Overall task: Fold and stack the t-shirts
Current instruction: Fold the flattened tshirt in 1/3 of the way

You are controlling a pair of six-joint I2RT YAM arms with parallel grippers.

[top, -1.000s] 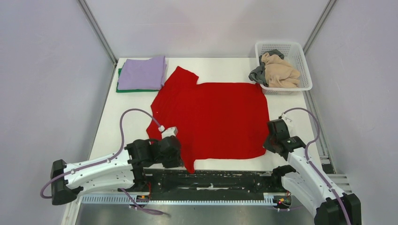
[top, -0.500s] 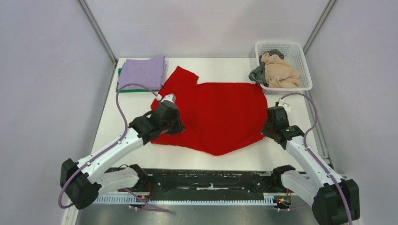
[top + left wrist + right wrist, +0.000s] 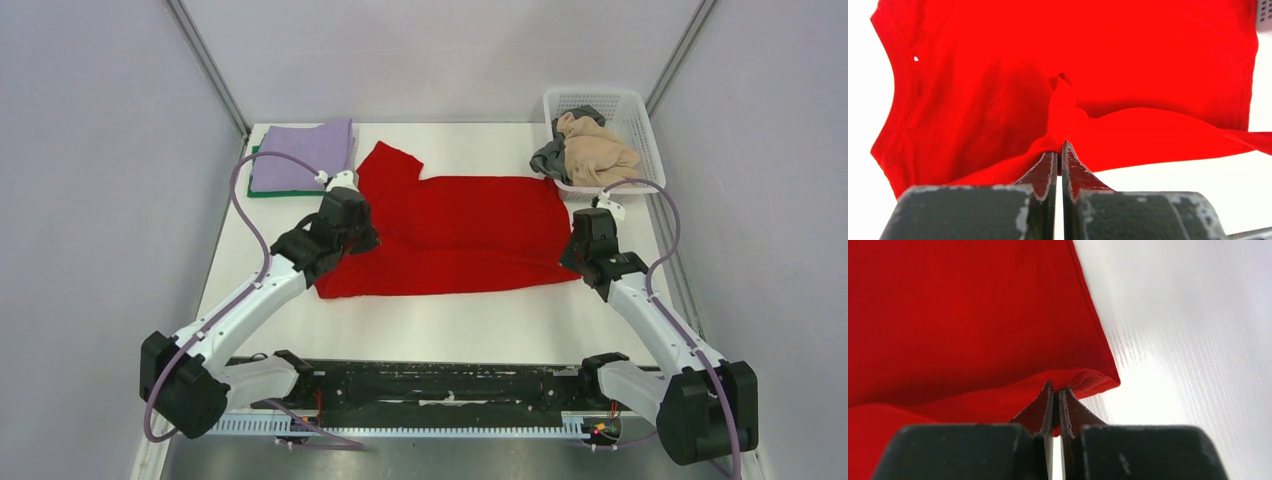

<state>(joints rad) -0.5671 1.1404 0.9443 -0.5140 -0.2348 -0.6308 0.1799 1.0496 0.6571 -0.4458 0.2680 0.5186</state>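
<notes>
While both end effectors are clamped on the red t-shirt [image 3: 450,235], I judge the job a little past halfway. The left end effector [image 3: 1059,150] is closed tight on a bunched bit of its edge, and the right end effector [image 3: 1055,390] is closed on the doubled corner at its side, with no gap at either. The shirt lies mid-tabletop [image 3: 450,320], near edge being drawn up toward the far half, one sleeve poking out at back left. Already done, by the look of it: the lilac t-shirt [image 3: 303,155] folded on top of the green t-shirt [image 3: 285,192] in the back-left corner. Left to do — let go, fold the red one down to size, set it on that stack. Beige and grey cloth sits in the white basket [image 3: 650,130]
</notes>
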